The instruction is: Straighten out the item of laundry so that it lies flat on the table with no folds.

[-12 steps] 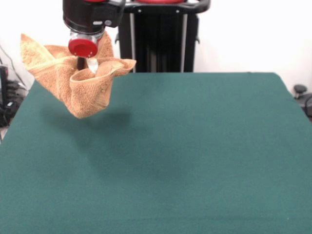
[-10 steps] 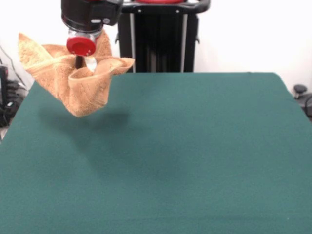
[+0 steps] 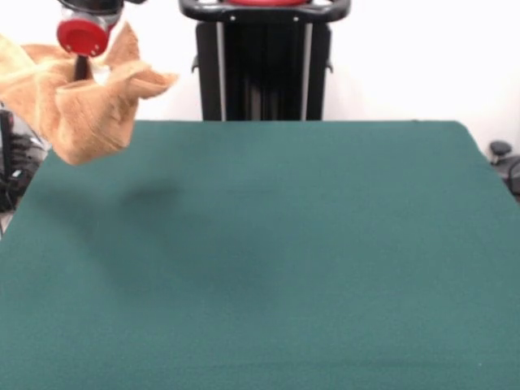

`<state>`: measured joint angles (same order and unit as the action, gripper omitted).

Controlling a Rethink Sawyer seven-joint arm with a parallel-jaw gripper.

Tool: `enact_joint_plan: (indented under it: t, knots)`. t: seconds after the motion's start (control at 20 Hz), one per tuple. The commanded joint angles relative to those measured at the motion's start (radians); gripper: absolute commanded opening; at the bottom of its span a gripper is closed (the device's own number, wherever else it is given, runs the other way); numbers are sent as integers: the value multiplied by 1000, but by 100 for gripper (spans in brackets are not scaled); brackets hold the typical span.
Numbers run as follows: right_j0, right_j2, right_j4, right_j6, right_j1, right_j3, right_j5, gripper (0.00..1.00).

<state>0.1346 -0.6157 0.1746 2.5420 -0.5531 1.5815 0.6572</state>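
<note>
The item of laundry (image 3: pixel 81 118), an orange-tan terry towel, hangs bunched in the air above the table's far left corner, its corners sticking up and out. My gripper (image 3: pixel 88 71) comes down from the top edge under a red disc (image 3: pixel 81 36) and is shut on the towel's middle, so the cloth droops around it in a pouch. No part of the towel touches the dark green table (image 3: pixel 284 244). Its faint shadow falls on the cloth top below and to the right.
The black pedestal (image 3: pixel 264 61) stands behind the table's far edge. Dark equipment and cables (image 3: pixel 12 162) sit beyond the left edge. A small dark object (image 3: pixel 504 158) lies off the right edge.
The gripper has carried the towel up and to the left, from over the table's far left part to above its corner. The towel stays bunched in the grip.
</note>
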Motion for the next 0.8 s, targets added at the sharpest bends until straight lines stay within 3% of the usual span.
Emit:
enact_joint_plan:
  t: [0.05, 0.35, 0.8]
  knots:
    - [0, 183, -72, -92, -31, 57, -50, 0]
    - [38, 247, -98, -101, -48, 74, -73, 0]
    - [158, 462, -159, -202, -49, 93, -172, 0]
